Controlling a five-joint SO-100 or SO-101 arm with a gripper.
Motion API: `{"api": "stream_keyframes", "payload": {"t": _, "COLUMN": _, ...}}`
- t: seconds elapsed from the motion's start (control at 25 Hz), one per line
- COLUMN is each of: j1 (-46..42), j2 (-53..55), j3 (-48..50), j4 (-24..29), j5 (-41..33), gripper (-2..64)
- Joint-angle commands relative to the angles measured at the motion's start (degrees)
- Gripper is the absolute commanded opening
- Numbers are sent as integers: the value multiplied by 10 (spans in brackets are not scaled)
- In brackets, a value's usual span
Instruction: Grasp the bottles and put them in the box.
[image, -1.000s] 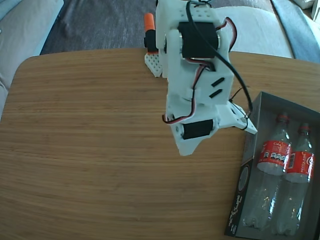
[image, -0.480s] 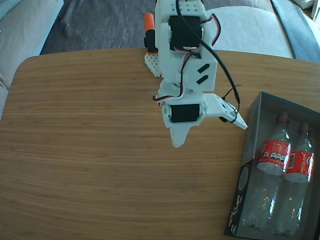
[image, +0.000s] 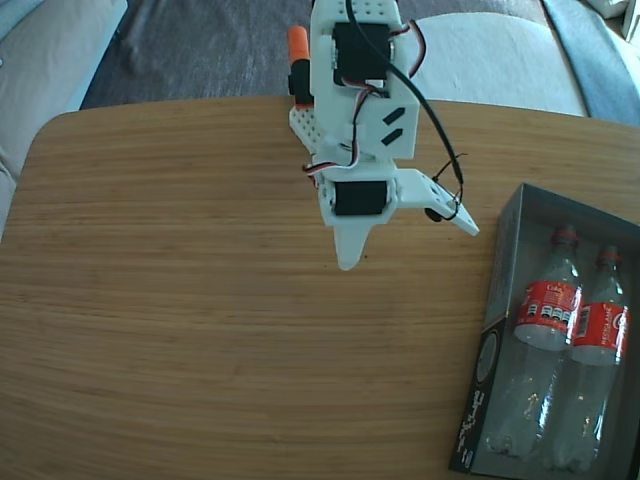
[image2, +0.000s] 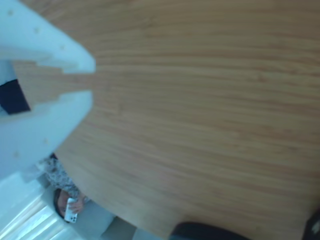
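Inside the box (image: 506, 232), both bottles (image: 542, 340) lie side by side.

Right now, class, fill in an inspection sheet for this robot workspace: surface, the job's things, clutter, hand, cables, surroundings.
Surface: wooden table, rounded corners, bare across the middle.
Job's things: two bottles lie side by side inside the box at the right edge of the fixed view.
Clutter: nothing seen.
Hand: the hand is open and empty above the table, apart from the box.
Cables: black cable loops down the arm; red and white wires beside it.
Surroundings: grey cushions behind the table.
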Motion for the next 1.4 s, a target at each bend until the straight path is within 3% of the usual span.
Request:
{"api": "stream_keyframes", "payload": {"t": 0.0, "j1": -1, "j2": 33, "j3": 4, "j4": -24, "j5": 3, "gripper": -3}}
{"api": "stream_keyframes", "payload": {"t": 0.12, "j1": -1, "j2": 53, "j3": 33, "j4": -39, "j5": 17, "gripper": -3}}
{"api": "stream_keyframes", "payload": {"t": 0.24, "j1": -1, "j2": 89, "j3": 65, "j4": -88, "j5": 96, "gripper": -3}}
{"api": "stream_keyframes", "payload": {"t": 0.36, "j1": -1, "j2": 119, "j3": 97, "j4": -126, "j5": 118, "gripper": -3}}
{"api": "stream_keyframes", "payload": {"t": 1.08, "j1": 13, "j2": 257, "j3": 251, "j4": -120, "j5": 113, "gripper": -3}}
{"api": "stream_keyframes", "payload": {"t": 1.24, "j1": 13, "j2": 275, "j3": 272, "j4": -120, "j5": 51, "gripper": -3}}
{"api": "stream_keyframes", "payload": {"t": 1.36, "j1": 22, "j2": 294, "j3": 279, "j4": -120, "j5": 45, "gripper": -3}}
